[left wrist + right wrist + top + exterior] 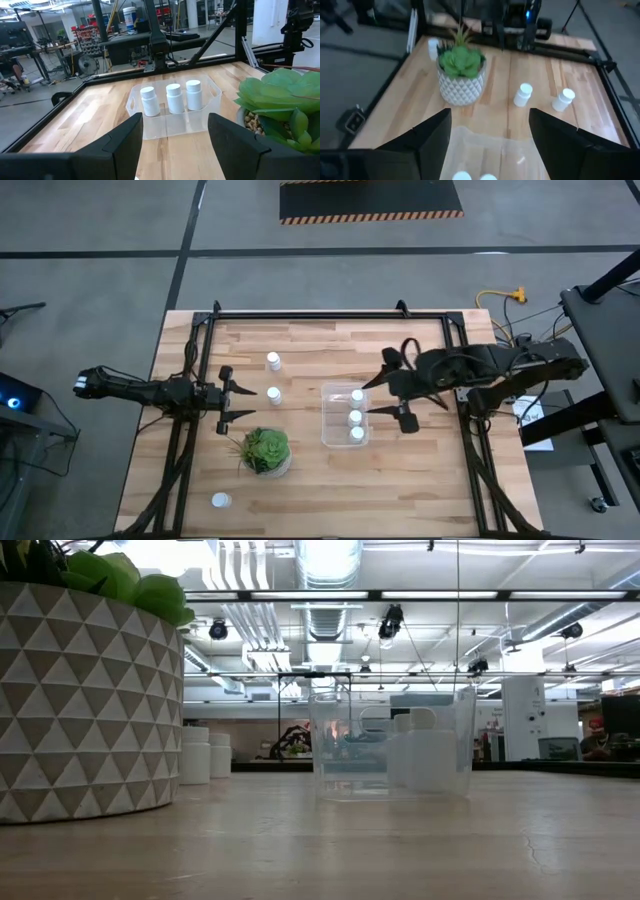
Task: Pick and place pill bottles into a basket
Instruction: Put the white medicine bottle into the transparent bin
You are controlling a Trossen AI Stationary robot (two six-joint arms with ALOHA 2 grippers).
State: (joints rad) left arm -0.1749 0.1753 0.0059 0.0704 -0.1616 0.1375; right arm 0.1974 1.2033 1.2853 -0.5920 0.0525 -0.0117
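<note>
The nearest loose pill bottle (274,394) stands upright on the tabletop (300,340) just ahead of the left gripper (241,401), whose empty fingers are spread, while the right gripper (384,395), also spread and empty, hovers beside the basket (333,438) holding three bottles.

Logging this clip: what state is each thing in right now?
Basket: upright, holding three pill bottles.
Loose bottles: three upright on the table.
Plant: upright.
Left gripper: open, empty.
Right gripper: open, empty, by the basket.
</note>
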